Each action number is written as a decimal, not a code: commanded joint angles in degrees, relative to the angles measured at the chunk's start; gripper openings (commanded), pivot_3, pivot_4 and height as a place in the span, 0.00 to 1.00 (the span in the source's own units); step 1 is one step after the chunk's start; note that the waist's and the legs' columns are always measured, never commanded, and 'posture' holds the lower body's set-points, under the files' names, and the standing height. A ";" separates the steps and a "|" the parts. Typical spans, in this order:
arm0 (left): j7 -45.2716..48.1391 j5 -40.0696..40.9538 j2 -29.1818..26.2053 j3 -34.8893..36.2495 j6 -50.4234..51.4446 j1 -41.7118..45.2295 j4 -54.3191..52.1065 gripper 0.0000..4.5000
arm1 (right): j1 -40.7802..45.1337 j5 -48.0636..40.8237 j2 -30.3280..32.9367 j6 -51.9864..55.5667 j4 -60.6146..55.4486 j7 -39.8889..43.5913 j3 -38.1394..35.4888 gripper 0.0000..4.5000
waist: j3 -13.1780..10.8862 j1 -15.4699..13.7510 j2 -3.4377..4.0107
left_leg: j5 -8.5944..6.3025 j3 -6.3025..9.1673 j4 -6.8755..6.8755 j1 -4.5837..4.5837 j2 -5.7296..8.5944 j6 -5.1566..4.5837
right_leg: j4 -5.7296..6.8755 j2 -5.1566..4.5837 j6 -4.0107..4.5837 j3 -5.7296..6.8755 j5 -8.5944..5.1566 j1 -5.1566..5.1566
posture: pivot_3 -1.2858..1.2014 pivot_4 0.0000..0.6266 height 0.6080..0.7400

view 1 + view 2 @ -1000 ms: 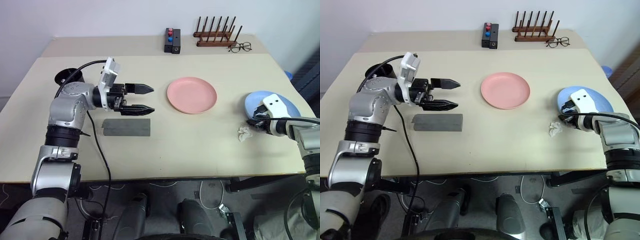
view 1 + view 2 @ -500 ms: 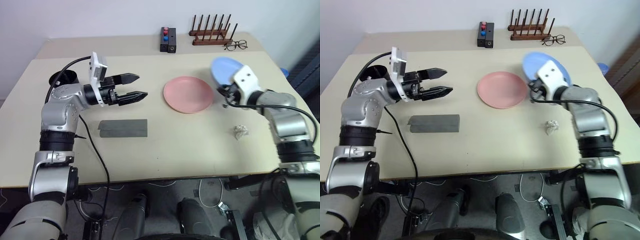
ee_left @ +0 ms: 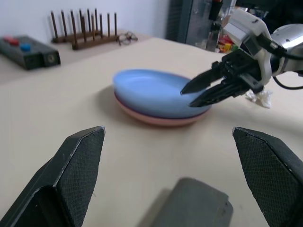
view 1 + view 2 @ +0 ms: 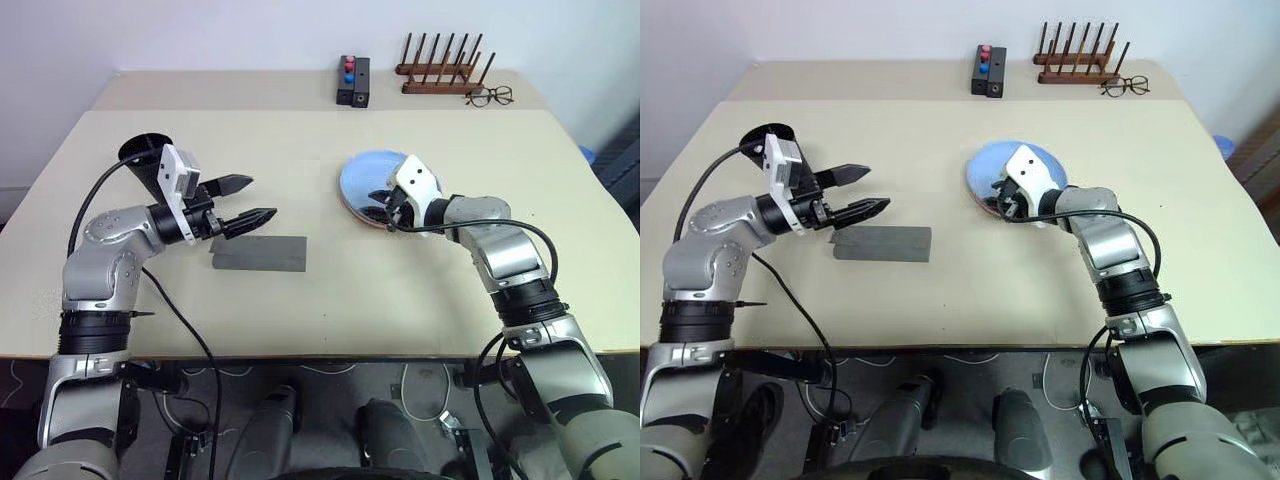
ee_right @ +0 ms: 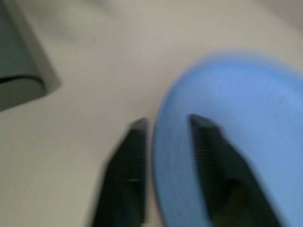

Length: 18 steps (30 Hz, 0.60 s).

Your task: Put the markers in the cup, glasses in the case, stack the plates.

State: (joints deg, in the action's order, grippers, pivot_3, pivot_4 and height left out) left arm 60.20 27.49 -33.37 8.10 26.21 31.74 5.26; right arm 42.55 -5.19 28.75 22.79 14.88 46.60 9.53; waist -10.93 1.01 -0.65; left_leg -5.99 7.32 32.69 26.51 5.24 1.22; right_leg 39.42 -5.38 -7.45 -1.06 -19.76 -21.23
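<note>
Blue plate point(image 3: 156, 92) lay stacked on pink plate point(image 3: 156, 118); right gripper point(image 3: 194, 96) straddled its rim, jaws parted, releasing. Left gripper point(image 4: 250, 200) beside the plates gaped empty.

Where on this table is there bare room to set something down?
Bare: the near strip in front of the grey case, and the right side beyond the stacked plates. Crowded: under the right gripper, and the far edge around the wooden rack.
</note>
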 commanded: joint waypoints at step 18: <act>6.85 6.72 -1.16 -3.72 2.27 1.22 -6.98 1.00 | -19.26 -12.16 27.63 22.88 -13.37 11.12 -18.54 1.00 | 0.03 0.05 0.05 | -0.05 -0.28 -0.35 -0.01 -0.05 -0.08 | -0.29 -0.21 0.06 -0.20 -0.03 0.15 | 0.52 0.24 1.00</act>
State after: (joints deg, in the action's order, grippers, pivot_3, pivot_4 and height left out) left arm 66.42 34.48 -34.45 4.35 29.99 31.45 -1.83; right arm 24.17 -16.07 54.65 44.63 5.33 57.17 -6.23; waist -10.90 1.06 -0.60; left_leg -6.04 6.97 32.31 26.50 5.16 1.15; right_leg 39.13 -5.58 -7.40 -1.29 -19.79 -21.13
